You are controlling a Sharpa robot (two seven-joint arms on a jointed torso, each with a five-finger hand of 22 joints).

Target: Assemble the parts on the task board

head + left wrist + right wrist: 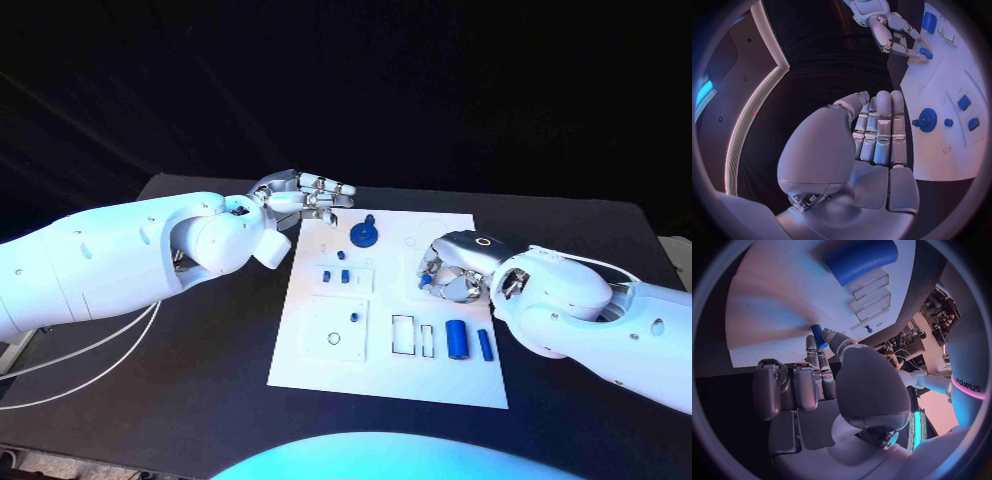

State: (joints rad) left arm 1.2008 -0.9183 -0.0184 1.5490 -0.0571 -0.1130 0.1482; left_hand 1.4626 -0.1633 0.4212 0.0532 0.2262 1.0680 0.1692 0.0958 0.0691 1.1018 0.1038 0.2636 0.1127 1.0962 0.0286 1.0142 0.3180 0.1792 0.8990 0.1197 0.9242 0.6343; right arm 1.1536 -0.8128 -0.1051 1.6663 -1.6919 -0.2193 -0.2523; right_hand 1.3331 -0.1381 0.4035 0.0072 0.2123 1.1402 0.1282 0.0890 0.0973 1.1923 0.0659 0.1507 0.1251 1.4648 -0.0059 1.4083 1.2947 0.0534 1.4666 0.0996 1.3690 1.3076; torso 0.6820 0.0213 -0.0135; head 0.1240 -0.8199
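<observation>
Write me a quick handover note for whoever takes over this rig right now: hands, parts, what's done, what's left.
Left hand: holds nothing, fingers straight and together, hovering by the task board's far left corner.
Right hand: pinches a small blue part over the board's right side.
On the board: blue gear near the far edge, two small blue pieces mid-left, blue cylinder and blue bar near the right slots.
Done: one part picked up.
Left: place it, then assemble the rest.
</observation>
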